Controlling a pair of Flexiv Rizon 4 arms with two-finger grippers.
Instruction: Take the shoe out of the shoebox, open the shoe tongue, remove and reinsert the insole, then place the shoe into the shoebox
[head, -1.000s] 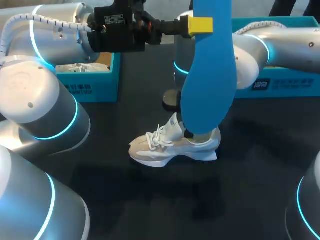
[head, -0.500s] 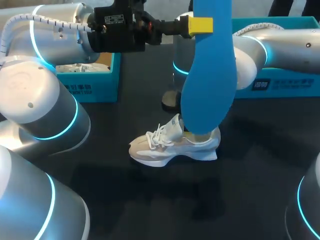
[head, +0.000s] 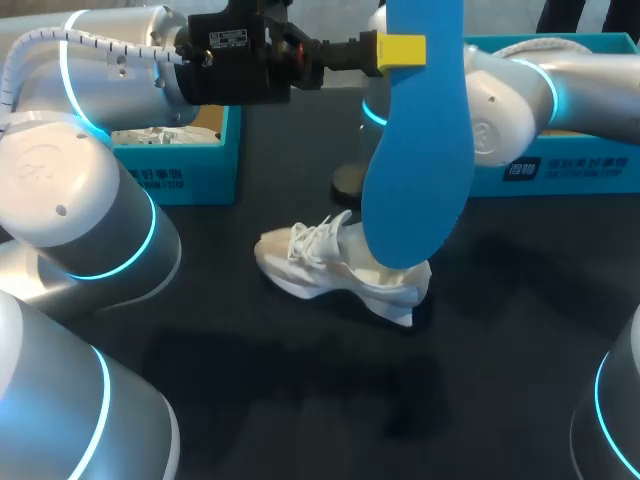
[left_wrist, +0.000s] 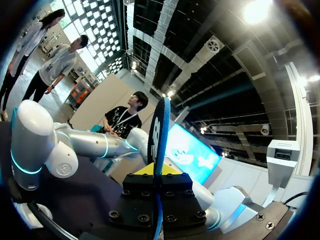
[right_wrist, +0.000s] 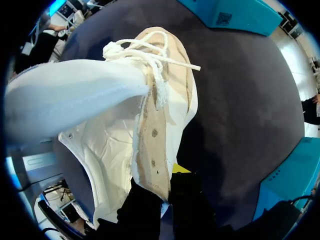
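Blue insole upright in L jaws, L arm horiz, pointing right; R jaws pinch tilted shoe collar

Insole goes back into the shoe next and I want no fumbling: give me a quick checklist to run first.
1. Left end effector shut on blue insole: ok.
2. Right end effector gripping white shoe at its side wall: ok.
3. Tongue pulled back from the opening: ok.
4. Shoe's inside free of obstructions: ok where visible.
5. Insole lined up with the opening: cannot tell.
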